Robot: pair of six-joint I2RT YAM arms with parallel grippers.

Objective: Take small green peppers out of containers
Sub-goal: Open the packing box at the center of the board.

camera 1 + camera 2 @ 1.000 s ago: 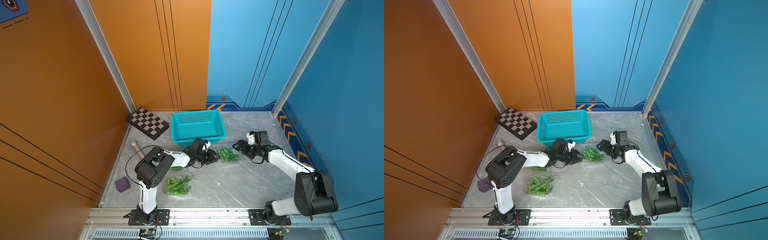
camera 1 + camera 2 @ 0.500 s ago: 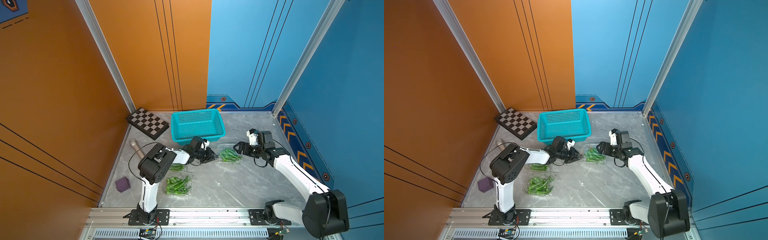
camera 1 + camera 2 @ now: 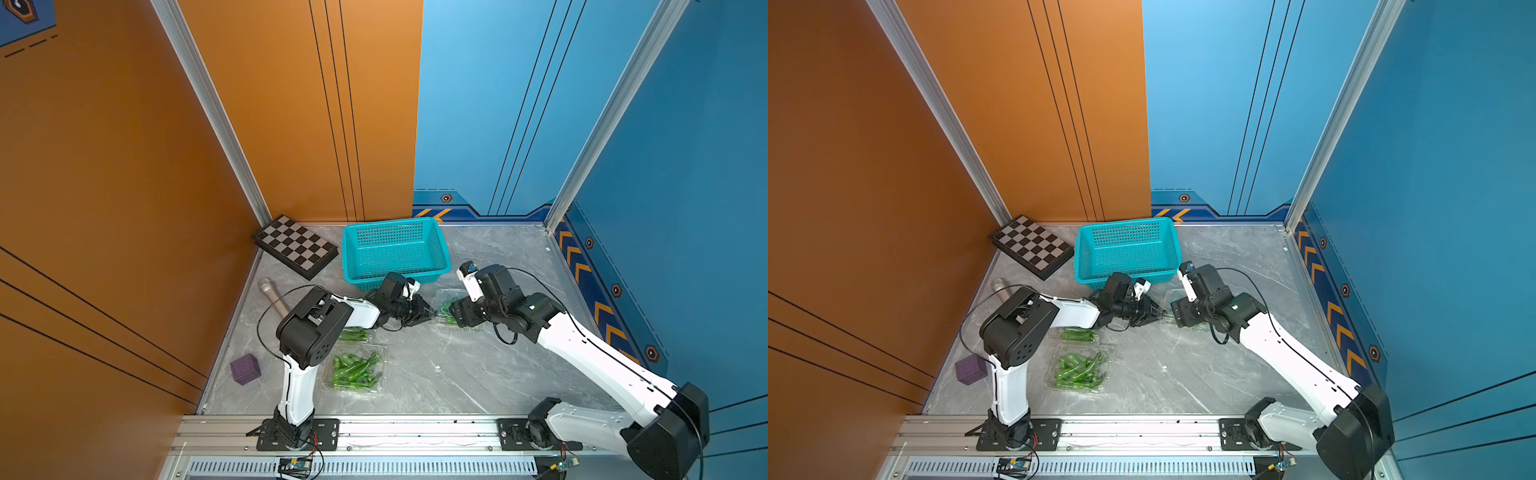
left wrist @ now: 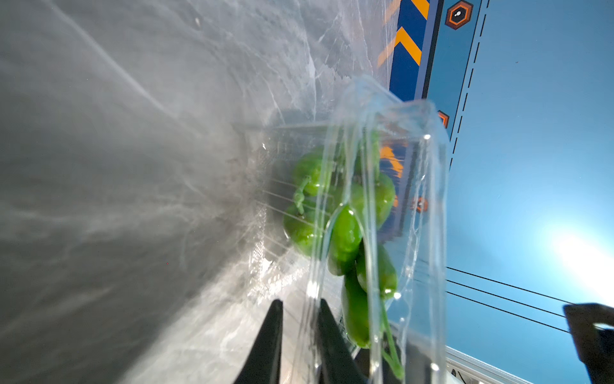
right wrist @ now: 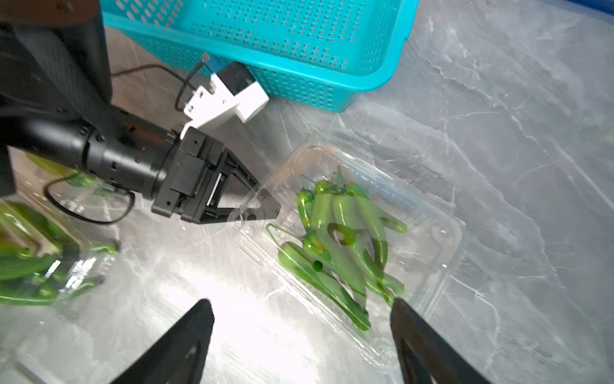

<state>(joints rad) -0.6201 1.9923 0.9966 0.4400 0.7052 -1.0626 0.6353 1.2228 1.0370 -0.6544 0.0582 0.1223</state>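
Three clear containers hold small green peppers. The container in front of the basket lies between my two grippers, and its peppers are piled inside. My left gripper is shut on the clear lid edge of this container, with the plastic between its fingers. My right gripper hovers open over the container's near side, and its fingertips hold nothing. A second container of peppers sits by the left arm's base. A third container is partly hidden under the left arm.
A teal perforated basket stands just behind both grippers. A chessboard lies in the back left corner. A grey cylinder and a purple cube lie along the left wall. Both arms meet mid-table.
My left gripper has shut on the container's lid edge. My right arm has swung left and toward the front, bringing its open gripper over that container.
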